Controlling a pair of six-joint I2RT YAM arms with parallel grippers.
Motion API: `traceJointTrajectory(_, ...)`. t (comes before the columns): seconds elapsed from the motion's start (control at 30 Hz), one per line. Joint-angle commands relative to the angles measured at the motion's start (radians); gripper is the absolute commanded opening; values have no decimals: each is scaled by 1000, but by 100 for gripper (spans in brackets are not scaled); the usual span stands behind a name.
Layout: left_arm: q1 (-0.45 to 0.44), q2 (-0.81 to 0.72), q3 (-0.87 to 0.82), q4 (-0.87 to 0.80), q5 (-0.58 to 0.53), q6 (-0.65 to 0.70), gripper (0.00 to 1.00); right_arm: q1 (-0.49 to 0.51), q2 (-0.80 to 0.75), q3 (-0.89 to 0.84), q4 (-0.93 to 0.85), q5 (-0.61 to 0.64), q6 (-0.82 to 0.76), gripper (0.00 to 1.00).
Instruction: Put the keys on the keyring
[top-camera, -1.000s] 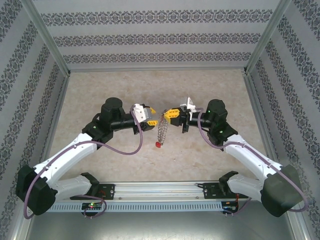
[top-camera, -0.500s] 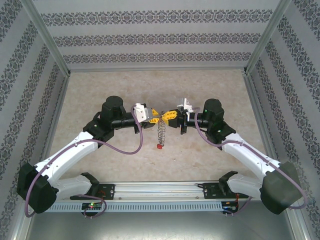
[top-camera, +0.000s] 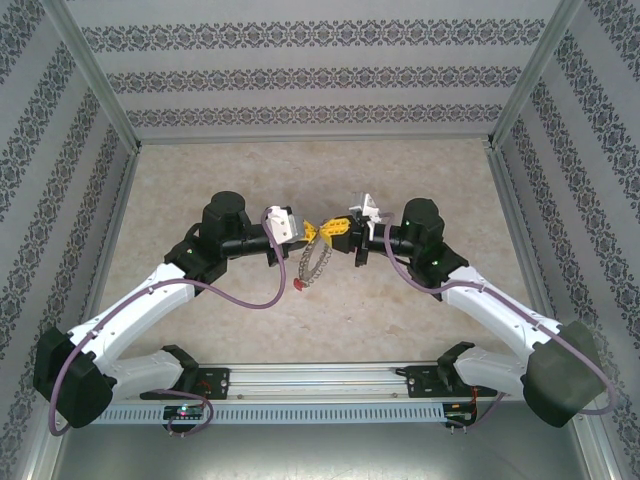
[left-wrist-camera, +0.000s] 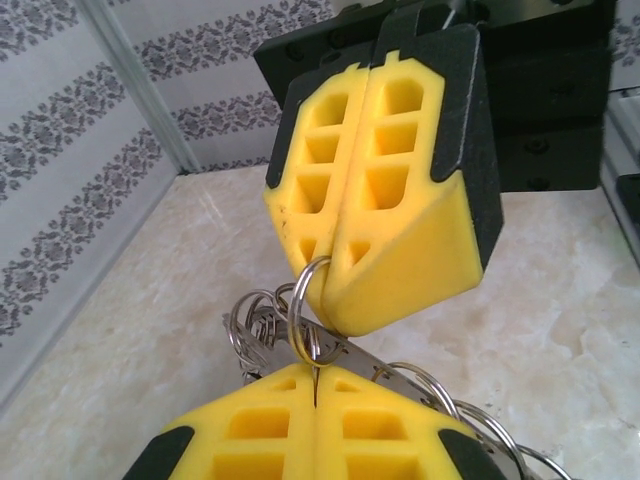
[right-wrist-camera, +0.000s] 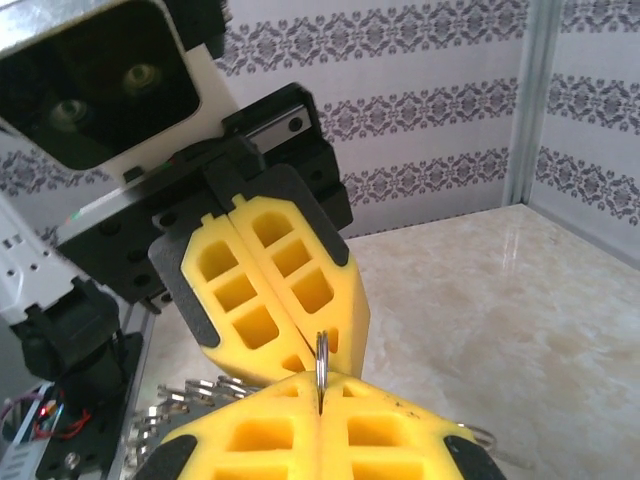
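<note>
Over the middle of the table my two grippers meet tip to tip. The left gripper (top-camera: 317, 234) and the right gripper (top-camera: 334, 229) are both shut on a small wire loop at the top of the keyring (top-camera: 313, 262). The ring hangs below them, silvery and scalloped, with its hole showing. One red-headed key (top-camera: 299, 286) dangles at its lower end. In the left wrist view my left gripper (left-wrist-camera: 315, 372) pinches the loop (left-wrist-camera: 303, 300) from below and the right gripper (left-wrist-camera: 328, 290) from above. The keyring's band of loops (left-wrist-camera: 400, 365) runs off to the right. In the right wrist view my right gripper (right-wrist-camera: 320, 385) holds the loop (right-wrist-camera: 321, 352) edge-on against the left gripper (right-wrist-camera: 312, 345).
The beige marble tabletop (top-camera: 320, 170) is walled by patterned panels at the back (top-camera: 320, 80) and both sides. An aluminium rail (top-camera: 320, 378) with the arm bases runs along the near edge.
The left gripper has moved in to the right gripper's tips and shut on the loop. The keyring has swung from edge-on to slanted, and the red key has shifted left.
</note>
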Motion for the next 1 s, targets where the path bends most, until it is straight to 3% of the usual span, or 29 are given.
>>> traceJointTrajectory(0.0, -17, -20, 0, 12, -36, 13, 0, 32, 6, 17, 157, 121, 84, 0)
traceJointTrajectory(0.17, -33, -25, -52, 107, -60, -42, 0, 45, 9, -39, 332, 275, 194, 0)
traceJointTrajectory(0.27, -58, -22, -60, 113, -66, -29, 0, 53, 10, -52, 347, 328, 200, 0)
traceJointTrajectory(0.6, -91, -9, -37, 26, -66, 10, 0, 64, 38, -59, 387, 320, 224, 0)
traceJointTrajectory(0.63, -91, -13, -40, 36, -62, -5, 3, 66, 40, -57, 382, 310, 219, 0)
traceJointTrajectory(0.73, -91, -45, -72, 94, -87, -42, 28, 65, 36, -59, 356, 282, 189, 0)
traceJointTrajectory(0.97, -72, -129, -75, 59, -143, -37, 35, 36, 37, -58, 328, 153, 162, 0)
